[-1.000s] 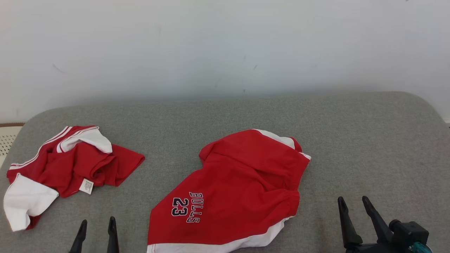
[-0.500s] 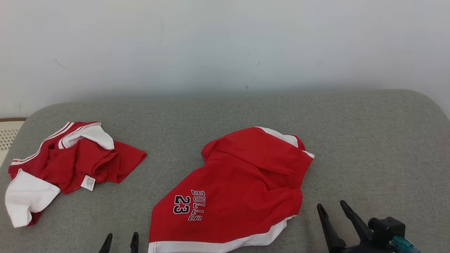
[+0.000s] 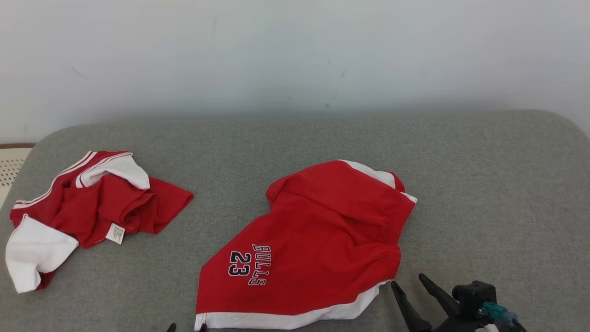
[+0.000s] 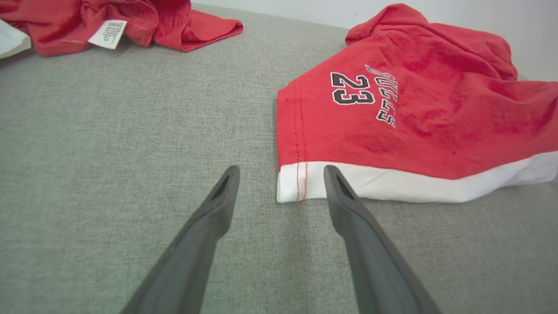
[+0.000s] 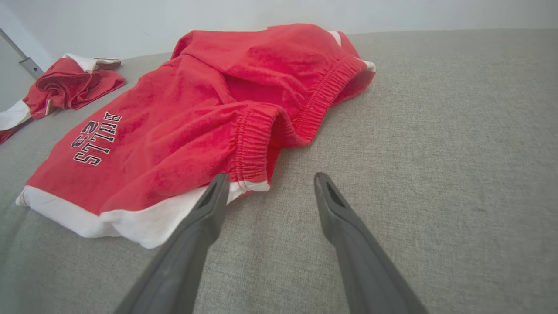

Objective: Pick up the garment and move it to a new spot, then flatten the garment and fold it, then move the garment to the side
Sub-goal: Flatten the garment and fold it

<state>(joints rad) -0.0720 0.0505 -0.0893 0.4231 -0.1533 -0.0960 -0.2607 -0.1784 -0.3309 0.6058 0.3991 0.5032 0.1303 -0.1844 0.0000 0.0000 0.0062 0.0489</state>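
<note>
The garment [image 3: 318,244] is a pair of red shorts with a white hem and "BULLS 23" print, lying rumpled at the middle of the grey cushion. My left gripper [image 3: 186,328] is open at the bottom edge, beside the shorts' near left corner. In the left wrist view its fingers [image 4: 281,168] straddle the white hem corner of the garment [image 4: 414,117], just above the fabric. My right gripper [image 3: 408,281] is open by the shorts' near right end. In the right wrist view it [image 5: 271,175] faces the elastic waistband of the garment [image 5: 196,113].
A second red and white garment [image 3: 92,207] lies crumpled at the cushion's left end, with a white label showing. The grey cushion [image 3: 484,184] stretches bare to the right. A white wall rises behind. A cream perforated surface [image 3: 11,168] lies past the left edge.
The left gripper has moved right to the shorts' near left corner. The right gripper has moved left toward the waistband end. The head camera has shifted slightly; the garments lie as before.
</note>
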